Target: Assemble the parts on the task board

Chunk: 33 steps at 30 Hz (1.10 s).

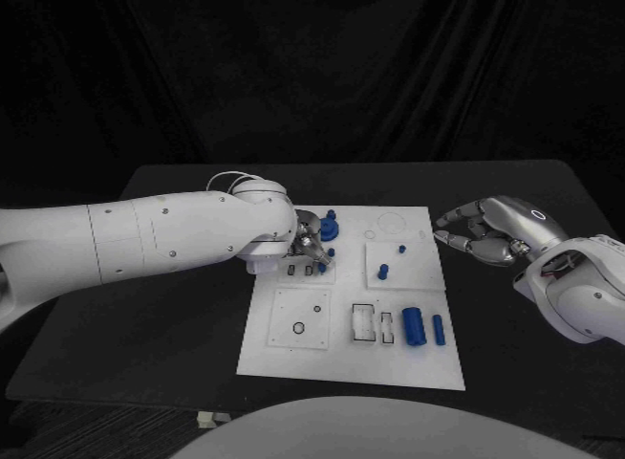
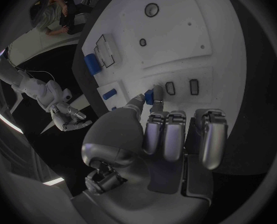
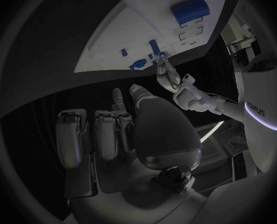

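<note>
The white task board (image 1: 396, 359) lies in the middle of the black table. My left hand (image 1: 309, 247) is over the board's far left part and pinches a small blue part (image 2: 150, 95) between thumb and a finger, right beside two small rectangular slots (image 2: 170, 88). A blue stacked part (image 1: 331, 228) stands just beyond that hand. Two small blue pegs (image 1: 383, 271) stand mid-board. A thick blue cylinder (image 1: 415, 325) and a thin blue bar (image 1: 438, 330) lie on the near right part. My right hand (image 1: 484, 229) hovers off the board's far right corner, fingers loosely bent and holding nothing.
Two outlined rectangular recesses (image 1: 364, 323) sit left of the blue cylinder. A square plate with a round hole (image 1: 299, 327) takes the board's near left. Bare black table (image 1: 147, 335) lies to both sides of the board.
</note>
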Available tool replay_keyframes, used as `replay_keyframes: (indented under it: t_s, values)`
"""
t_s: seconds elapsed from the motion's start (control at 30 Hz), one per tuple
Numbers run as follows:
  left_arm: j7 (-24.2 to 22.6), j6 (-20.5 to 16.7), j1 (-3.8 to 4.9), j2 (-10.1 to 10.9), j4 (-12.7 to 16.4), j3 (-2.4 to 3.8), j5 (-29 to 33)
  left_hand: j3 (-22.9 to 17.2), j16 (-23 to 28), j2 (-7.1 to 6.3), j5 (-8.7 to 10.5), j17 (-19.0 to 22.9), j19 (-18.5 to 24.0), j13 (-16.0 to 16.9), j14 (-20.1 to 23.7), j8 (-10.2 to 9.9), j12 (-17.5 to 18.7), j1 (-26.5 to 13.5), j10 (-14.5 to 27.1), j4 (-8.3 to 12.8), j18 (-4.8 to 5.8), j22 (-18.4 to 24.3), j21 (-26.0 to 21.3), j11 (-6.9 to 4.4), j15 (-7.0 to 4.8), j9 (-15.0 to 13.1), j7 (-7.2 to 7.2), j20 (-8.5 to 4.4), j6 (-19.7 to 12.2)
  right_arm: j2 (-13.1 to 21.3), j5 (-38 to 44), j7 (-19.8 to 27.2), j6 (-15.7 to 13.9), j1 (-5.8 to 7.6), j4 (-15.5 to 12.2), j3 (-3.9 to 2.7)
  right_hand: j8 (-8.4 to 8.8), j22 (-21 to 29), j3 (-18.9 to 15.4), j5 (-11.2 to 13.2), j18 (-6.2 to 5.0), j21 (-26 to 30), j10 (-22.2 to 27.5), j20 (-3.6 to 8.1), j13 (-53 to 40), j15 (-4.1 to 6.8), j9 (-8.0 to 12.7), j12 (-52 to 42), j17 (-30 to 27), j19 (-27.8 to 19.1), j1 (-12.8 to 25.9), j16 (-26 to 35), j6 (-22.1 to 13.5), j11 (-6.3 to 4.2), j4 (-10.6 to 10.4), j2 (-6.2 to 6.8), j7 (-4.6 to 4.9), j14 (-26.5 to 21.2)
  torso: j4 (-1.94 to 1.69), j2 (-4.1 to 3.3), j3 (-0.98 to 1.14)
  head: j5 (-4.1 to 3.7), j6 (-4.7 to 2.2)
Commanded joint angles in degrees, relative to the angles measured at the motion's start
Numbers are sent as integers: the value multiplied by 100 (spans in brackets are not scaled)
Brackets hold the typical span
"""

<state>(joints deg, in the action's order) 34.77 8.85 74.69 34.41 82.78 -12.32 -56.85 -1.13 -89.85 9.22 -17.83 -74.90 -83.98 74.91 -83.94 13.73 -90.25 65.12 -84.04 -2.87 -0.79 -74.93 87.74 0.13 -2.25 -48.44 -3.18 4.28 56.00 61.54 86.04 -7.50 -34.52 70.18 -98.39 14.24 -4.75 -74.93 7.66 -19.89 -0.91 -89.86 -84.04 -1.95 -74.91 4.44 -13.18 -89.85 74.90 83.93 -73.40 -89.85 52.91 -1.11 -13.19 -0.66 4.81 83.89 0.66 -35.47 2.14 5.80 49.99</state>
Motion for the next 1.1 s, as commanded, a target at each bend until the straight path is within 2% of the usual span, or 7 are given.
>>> replay_keyframes:
  t_s: [0.03, 0.17, 0.3, 0.37, 0.47, 0.5, 1.1]
  values:
    - [-104, 59, -28, -2, 1, 0, 2, -151, -15, -97, -85, -1510, -228, 1509, -606, -59, 25, 14, -596, 73, -24, -1287, -44, -41, -35, -15, -9, -35, 52, -5, 13, -105, 52, -19, 4, -3, 20, -1507, 38, -63, 91, -14, -596, -39, -1509, -37, 9, -15, 1510, 607, -60, -15, 27, 49, 11, -2, 8, 611, -1, 2, 2, 9, 1]
    - [-108, 57, -43, 16, 5, 0, 2, -457, -15, -181, -175, -1510, -231, 1509, -606, -111, 25, 15, -596, 218, -24, -1293, -47, -47, -41, -38, -5, -42, 72, -7, 13, -114, 67, -24, 17, -3, 36, -1507, 126, -283, 91, -14, -596, -40, -1509, -37, 34, -15, 1510, 607, -148, -15, 42, 49, 87, 23, 10, 611, 1, 4, 0, 1, 1]
    - [-116, 37, -50, 35, 8, 0, 2, -940, -15, -335, -436, -1510, -232, 1509, -606, -168, 25, -122, -596, 362, -24, -1300, -55, -46, -42, -92, -10, -44, 102, -7, 13, -121, 79, -30, 23, -3, 40, -1507, 156, -337, 91, -14, -596, -40, -1509, -37, 42, -15, 1510, 607, -172, -15, 48, 49, 109, 27, 11, 611, 0, 3, -1, 2, 1]
    - [-124, 12, -51, 47, 12, 0, 2, -1154, -15, -404, -485, -1510, -234, 1509, -606, -186, 25, -207, -596, 412, -24, -1304, -58, -45, -41, -126, -13, -43, 113, -8, 13, -125, 85, -33, 25, -3, 41, -1507, 165, -353, 91, -14, -596, -40, -1509, -37, 44, -15, 1510, 607, -179, -15, 49, 49, 115, 28, 12, 611, 0, 2, 0, 4, 1]
    - [-145, -45, -53, 65, 17, 0, 2, -1258, -15, -434, -513, -1510, -232, 1509, -606, -193, 25, -251, -596, 432, -25, -1304, -62, -44, -40, -144, -15, -42, 118, -9, 13, -130, 95, -39, 29, -3, 44, -1507, 180, -376, 91, -14, -596, -40, -1509, -37, 48, -15, 1510, 607, -189, -15, 50, 50, 124, 29, 12, 611, -4, 1, 2, 3, 1]
    - [-155, -68, -53, 73, 18, 0, 2, -1459, -15, -499, -551, -1510, -225, 1509, -606, -204, 25, -347, -596, 470, -27, -1304, -71, -43, -38, -185, -17, -40, 128, -10, 13, -133, 100, -42, 30, -3, 45, -1507, 187, -390, 91, -14, -596, -40, -1509, -38, 50, -15, 1510, 607, -193, -15, 50, 49, 128, 29, 12, 611, -5, 2, 2, 4, 1]
    - [-176, -176, -53, 254, 108, 1, 3, -1881, -15, -619, -611, -1510, -238, 1509, -606, -191, 25, -482, -596, 598, -25, -1318, -70, -58, -52, -302, -1, -49, 182, -21, 13, -164, 161, -57, 67, -3, 51, -1507, 224, -455, 91, -14, -596, -41, -1509, -38, 59, -15, 1510, 607, -214, -15, 51, 50, 150, 30, 14, 611, -2, 3, 3, 39, 1]
